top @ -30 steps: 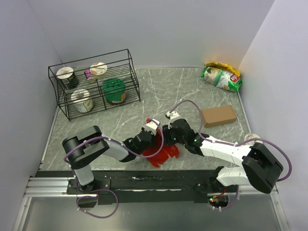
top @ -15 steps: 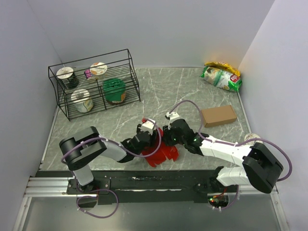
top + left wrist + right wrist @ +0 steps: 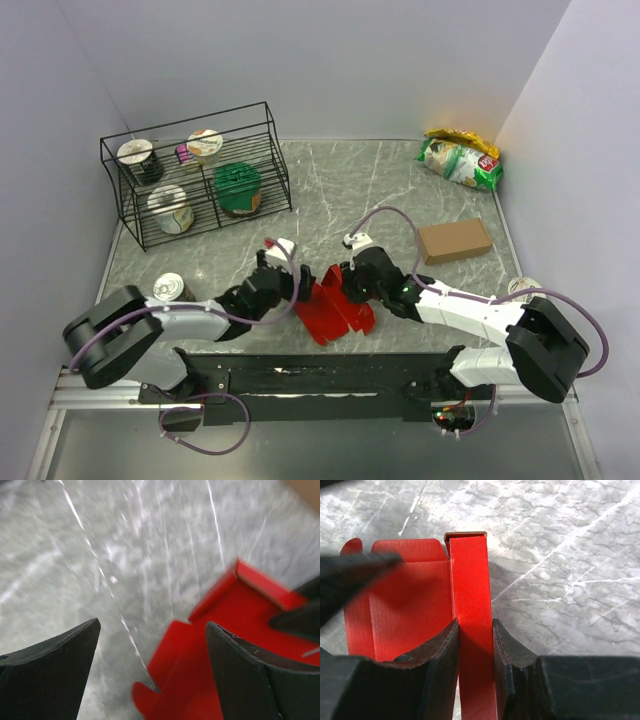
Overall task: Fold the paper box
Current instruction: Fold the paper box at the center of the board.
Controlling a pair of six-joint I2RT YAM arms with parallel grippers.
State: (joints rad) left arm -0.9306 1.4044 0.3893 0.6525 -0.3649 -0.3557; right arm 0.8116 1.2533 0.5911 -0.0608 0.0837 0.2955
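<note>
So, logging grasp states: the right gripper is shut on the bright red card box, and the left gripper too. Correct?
No: the left wrist view shows the left gripper open, not clamping the bright red card box. The right gripper is shut on its raised panel.

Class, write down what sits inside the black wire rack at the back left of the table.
The wire rack holds three pale-topped cups, a green-lidded tub and a small purple item. Their tops hide whatever is in them.
</note>
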